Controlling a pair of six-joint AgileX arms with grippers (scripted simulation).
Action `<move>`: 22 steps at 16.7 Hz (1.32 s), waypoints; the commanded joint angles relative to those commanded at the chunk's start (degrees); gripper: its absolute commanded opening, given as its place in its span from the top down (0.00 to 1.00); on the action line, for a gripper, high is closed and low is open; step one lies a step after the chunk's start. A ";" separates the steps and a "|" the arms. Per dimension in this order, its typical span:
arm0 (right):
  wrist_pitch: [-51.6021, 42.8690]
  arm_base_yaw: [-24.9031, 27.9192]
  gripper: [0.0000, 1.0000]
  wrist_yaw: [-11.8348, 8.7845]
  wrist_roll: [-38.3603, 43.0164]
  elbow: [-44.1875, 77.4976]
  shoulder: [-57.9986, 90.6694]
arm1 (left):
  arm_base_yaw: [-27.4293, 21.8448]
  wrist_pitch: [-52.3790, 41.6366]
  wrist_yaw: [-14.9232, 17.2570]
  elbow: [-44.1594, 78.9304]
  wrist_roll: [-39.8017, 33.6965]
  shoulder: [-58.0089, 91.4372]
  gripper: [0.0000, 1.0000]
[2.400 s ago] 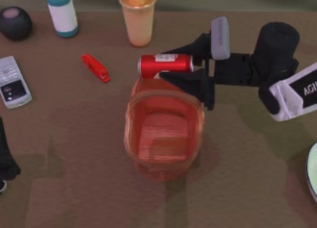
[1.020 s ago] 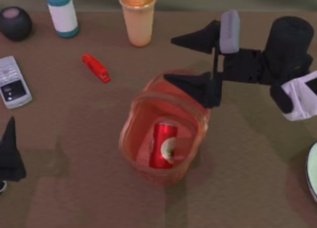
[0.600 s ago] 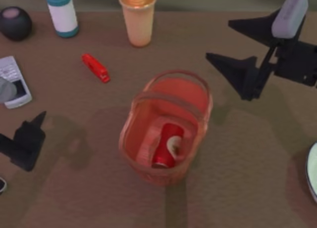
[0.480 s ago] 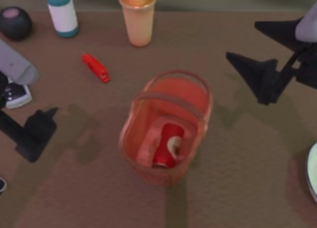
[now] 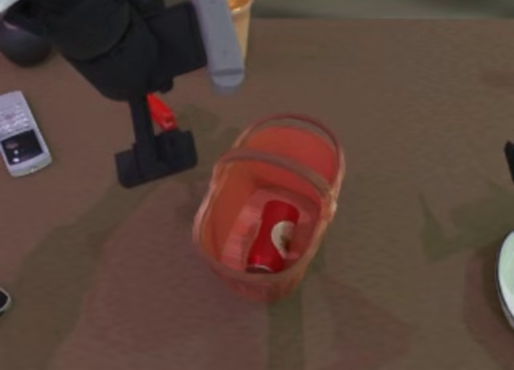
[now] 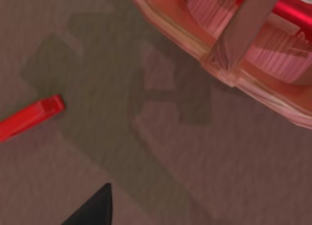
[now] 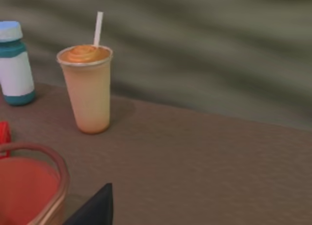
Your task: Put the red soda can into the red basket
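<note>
The red soda can (image 5: 271,235) lies on its side inside the red basket (image 5: 210,195), its white emblem facing up. The basket stands at the table's middle, and its handle (image 6: 242,32) and a strip of the can (image 6: 292,9) show in the left wrist view. My left gripper (image 5: 181,97) hovers open and holds nothing, just left of the basket and over the table's back left; one dark finger (image 6: 95,210) shows. My right gripper (image 5: 510,160) is a sliver at the right edge. One of its fingers (image 7: 97,208) shows beside the basket rim (image 7: 51,186), with nothing held.
A flat red stapler (image 5: 163,115) lies under the left gripper. An orange cup with a straw (image 7: 87,88) and a white-and-teal bottle (image 7: 14,64) stand at the back. A phone (image 5: 20,136) lies at the left, and a pale plate (image 5: 506,280) at the right edge.
My left arm swung from the left edge up and rightward over the back-left objects. My right arm pulled away to the right edge. The can has stayed in the basket.
</note>
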 joint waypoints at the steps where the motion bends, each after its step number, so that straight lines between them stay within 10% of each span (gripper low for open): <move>1: -2.59 -0.74 0.00 2.53 0.03 -2.29 -5.36 | -1.47 -3.11 -0.22 4.99 2.74 5.20 0.00; 9: -15.61 -4.53 0.00 15.33 0.14 -13.39 -34.63 | -9.12 -19.40 -2.04 32.78 17.79 33.67 0.00; 22: -16.44 -4.75 0.00 16.10 0.15 -14.03 -36.47 | -9.57 -15.89 -2.23 29.25 18.90 34.72 0.00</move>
